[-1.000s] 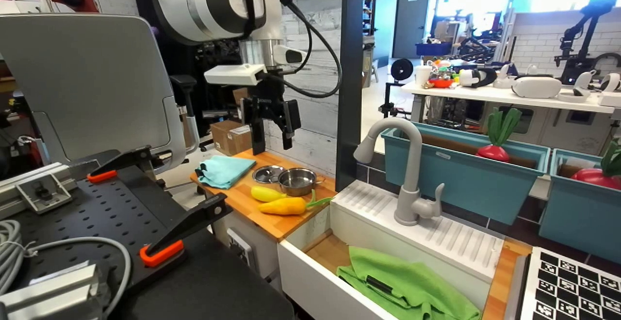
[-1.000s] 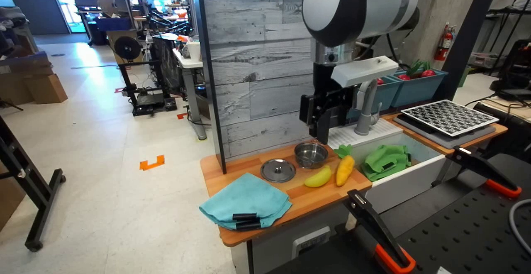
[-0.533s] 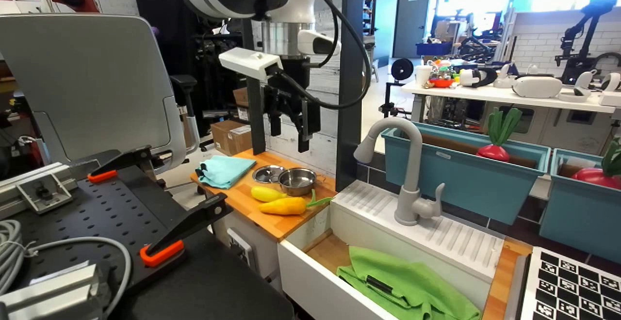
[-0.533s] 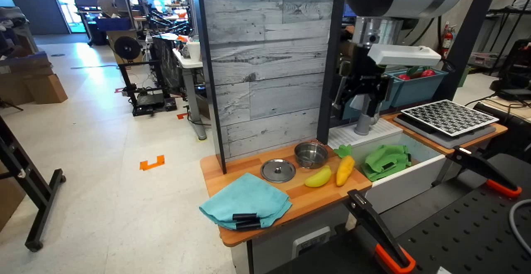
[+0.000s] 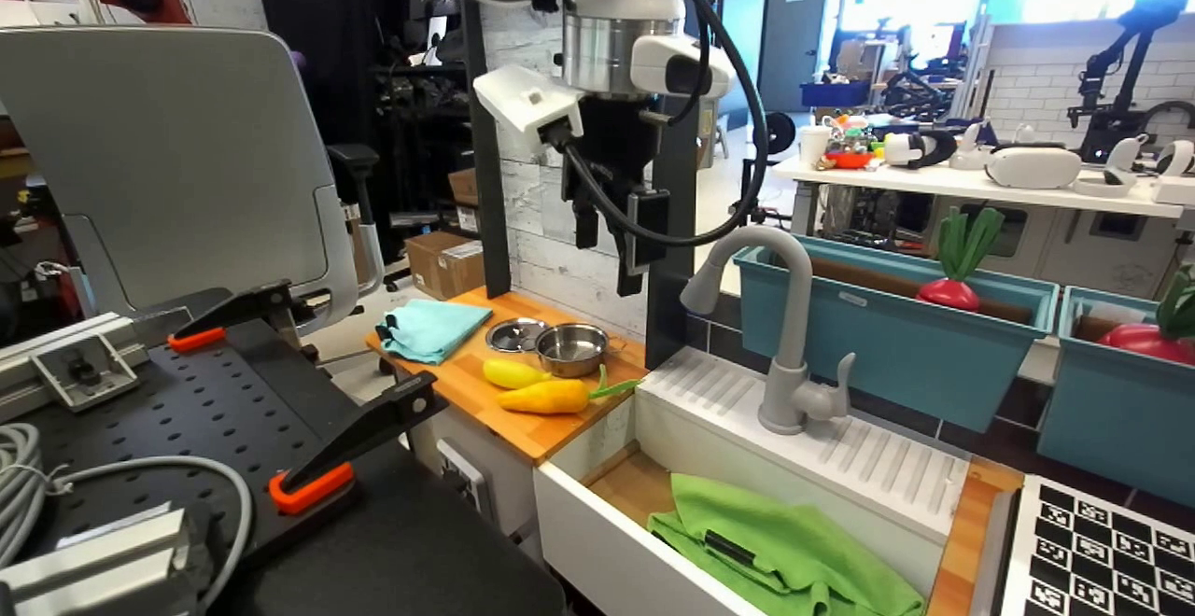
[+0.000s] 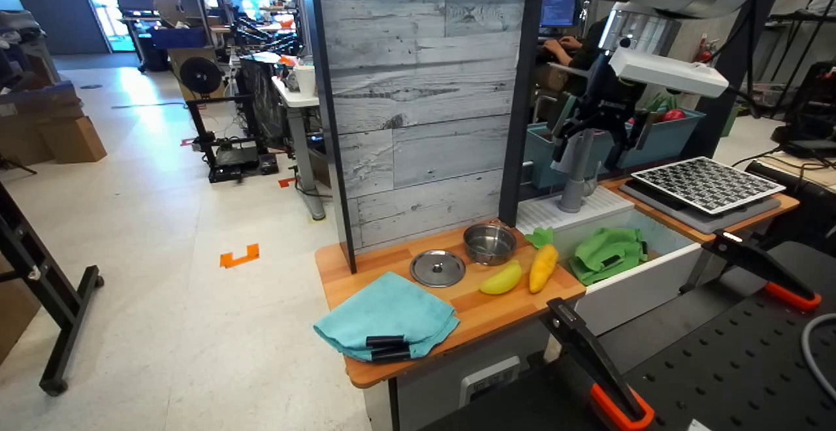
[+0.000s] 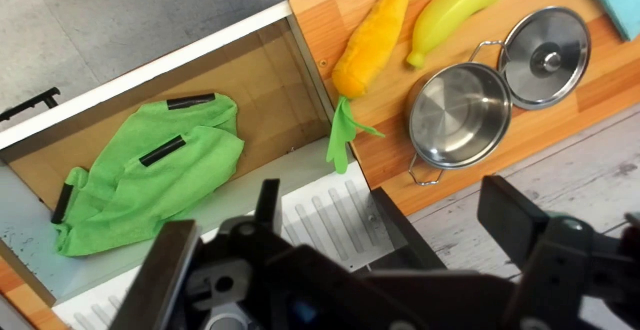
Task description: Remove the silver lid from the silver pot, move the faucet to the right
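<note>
The silver lid [image 5: 512, 334] lies flat on the wooden counter beside the open, empty silver pot [image 5: 571, 350]. In the wrist view the lid [image 7: 547, 60] is at the upper right, close against the pot [image 7: 460, 115]. The grey faucet [image 5: 794, 317] stands upright behind the sink, its spout pointing left in that exterior view. My gripper [image 5: 609, 259] is open and empty, in the air left of the spout there. In an exterior view the gripper [image 6: 586, 155] overlaps the upper faucet [image 6: 575, 179]. In the wrist view the gripper's fingers [image 7: 269, 202] stand wide apart.
A yellow banana [image 7: 450, 17] and an orange carrot [image 7: 372, 40] lie by the pot. A blue cloth [image 6: 392, 313] lies on the counter. A green cloth [image 5: 784, 541] lies in the sink. A dark post [image 5: 667, 317] and teal planters [image 5: 887, 345] stand behind.
My gripper has moved right in both exterior views, from above the counter toward the faucet, and the wrist has tilted. The lid, pot and faucet have not moved.
</note>
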Tool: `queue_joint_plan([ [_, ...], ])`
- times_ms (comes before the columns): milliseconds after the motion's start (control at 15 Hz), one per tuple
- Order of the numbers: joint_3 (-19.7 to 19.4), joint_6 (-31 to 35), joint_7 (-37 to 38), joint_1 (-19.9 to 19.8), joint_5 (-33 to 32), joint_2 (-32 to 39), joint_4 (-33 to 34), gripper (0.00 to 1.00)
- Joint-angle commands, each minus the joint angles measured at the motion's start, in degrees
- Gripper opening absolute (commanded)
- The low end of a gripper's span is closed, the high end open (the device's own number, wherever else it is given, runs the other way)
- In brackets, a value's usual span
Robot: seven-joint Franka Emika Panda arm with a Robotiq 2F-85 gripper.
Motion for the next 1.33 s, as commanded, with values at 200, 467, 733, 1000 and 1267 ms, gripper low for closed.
queue_joint_plan([
  [200, -1.8, -2.4, 5.9, -0.6, 3.7, 0.2, 3.8, 1.0],
  [467, -3.9, -3.8, 10.8, -0.1, 3.3, 1.0, 6.0, 1.0],
  [733, -6.0, -3.8, 16.8, 1.0, 3.0, 2.7, 8.7, 1.0],
  [1000, -7.6, -3.0, 22.9, 3.0, 2.2, 5.0, 11.3, 1.0],
  [1267, -8.9, -3.4, 27.3, 5.5, 1.3, 6.9, 13.9, 1.0],
])
